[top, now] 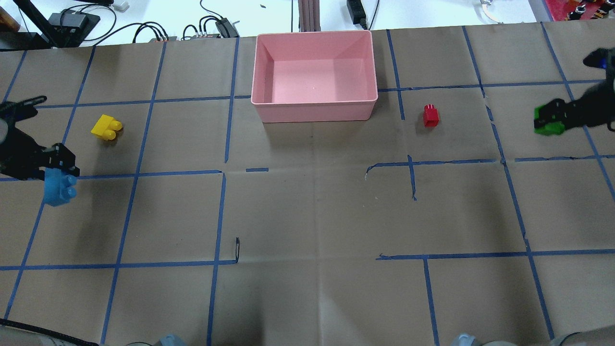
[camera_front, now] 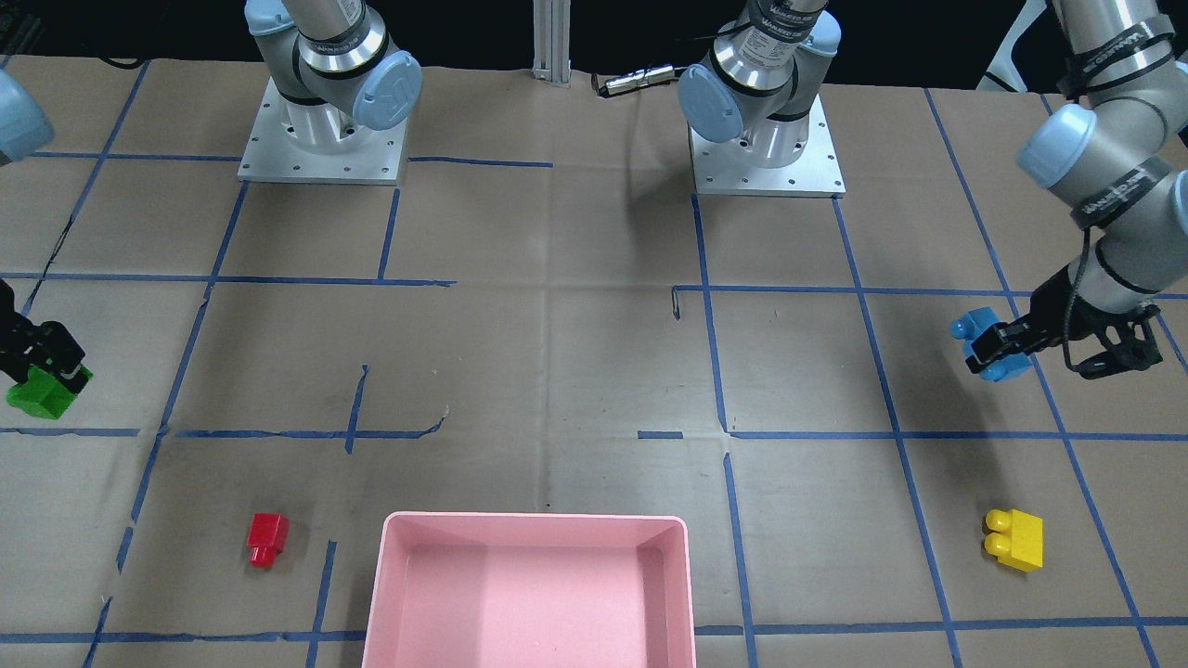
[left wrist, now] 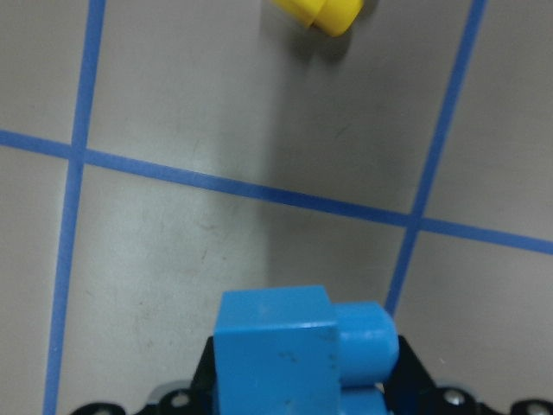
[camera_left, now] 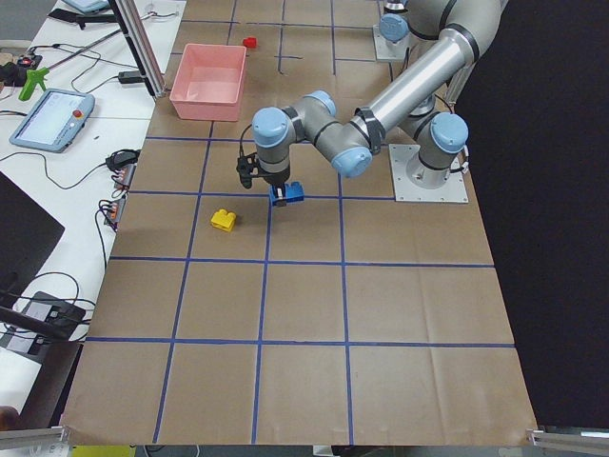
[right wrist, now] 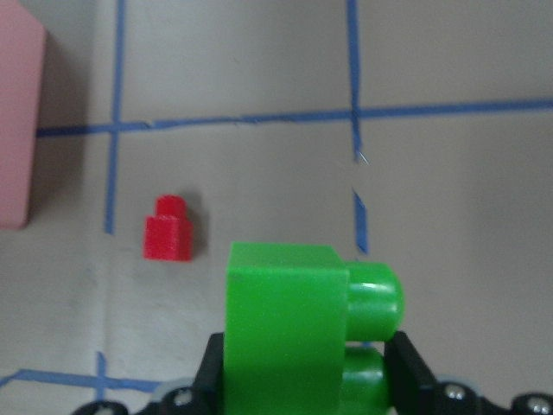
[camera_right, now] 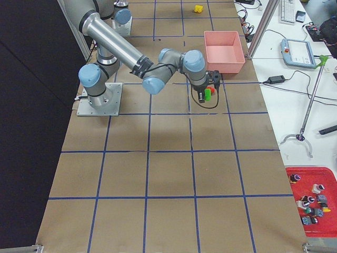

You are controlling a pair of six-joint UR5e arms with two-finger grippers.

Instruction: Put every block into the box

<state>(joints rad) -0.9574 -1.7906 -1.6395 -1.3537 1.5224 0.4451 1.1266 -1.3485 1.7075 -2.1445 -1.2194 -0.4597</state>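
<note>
Though wrist views crop their fingers, the left hand clamps the light-blue block, the right hand the green block; the red block and yellow block flank the box, well apart.

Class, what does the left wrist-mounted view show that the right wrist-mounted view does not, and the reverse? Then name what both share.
Only the left wrist view: the light-blue block held in the left gripper, and part of the yellow block at the top edge.
Only the right wrist view: the green block held in the right gripper, the red block lying on the paper, and an edge of the pink box at the left.
Both: one block gripped at the bottom edge, over the brown paper-covered table with blue tape lines.
</note>
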